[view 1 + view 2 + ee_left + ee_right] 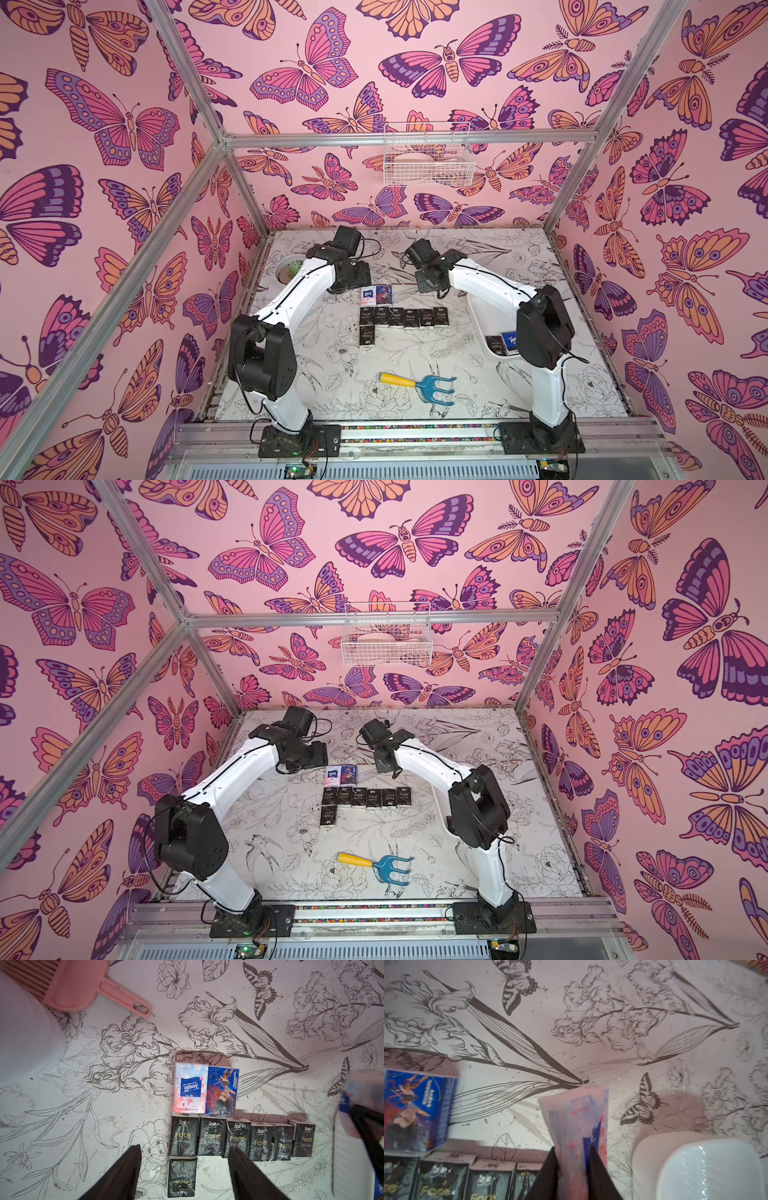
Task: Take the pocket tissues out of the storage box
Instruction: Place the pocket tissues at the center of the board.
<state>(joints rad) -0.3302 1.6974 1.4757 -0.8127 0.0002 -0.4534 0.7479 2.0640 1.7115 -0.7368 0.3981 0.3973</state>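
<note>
My white left arm (291,299) rises from its base at the lower left of the frame, bends at the elbow and reaches toward the middle. Its black left fingers (124,1172) are spread apart and grasp nothing, hovering above the laid-out packets. My white right arm (490,286) mirrors it from the lower right. Its black right fingers (600,1174) are clenched on a flat pink, white and blue tissue packet (577,1118), held above the surface.

The storage box (482,328), a shallow white plastic bin with rounded corners, sits at the right of the frame, largely hidden under the right arm. In a top view, a black packet (496,345) and a blue-and-white packet (509,341) lie in its near end.

The other pocket tissues (399,318) lie out on the white flower-printed surface (415,365), mid-frame. Six black "Face" packets (239,1138) form a row, side by side. A seventh black packet (181,1176) sits under the row's left end. Above that end lie a pink-and-white "Tempo" packet (190,1088) and a blue illustrated packet (222,1091), touching each other.

A round white pot (282,266) at the left holds a green plant. A white wire basket (428,156) hangs on the back wall; I cannot tell what is in it.
</note>
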